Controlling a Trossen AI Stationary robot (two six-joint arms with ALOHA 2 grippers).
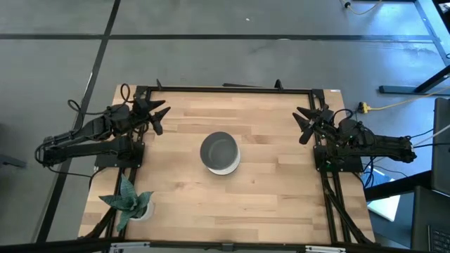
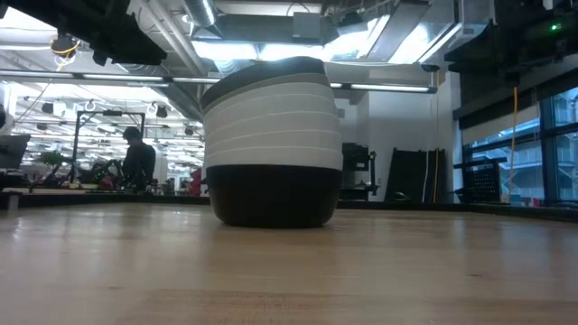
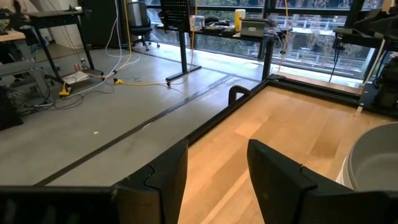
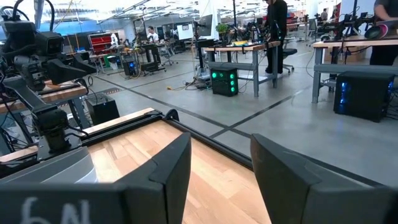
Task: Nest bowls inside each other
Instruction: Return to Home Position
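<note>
Now: left gripper (image 1: pixel 161 119) and right gripper (image 1: pixel 301 124) are both empty with fingers apart, parked at the desk's (image 1: pixel 281 204) left and right edges. The bowls (image 1: pixel 219 152) stand nested mid-desk, grey on top and black at the bottom. Judgement: home each arm high and outward, with no sweep toward the stack.

From above, only the top grey bowl (image 1: pixel 219 150) shows; the bowls (image 2: pixel 271 144) nested beneath it are mostly hidden. My left wrist view cuts the stack (image 3: pixel 373 165) off at the edge.
</note>
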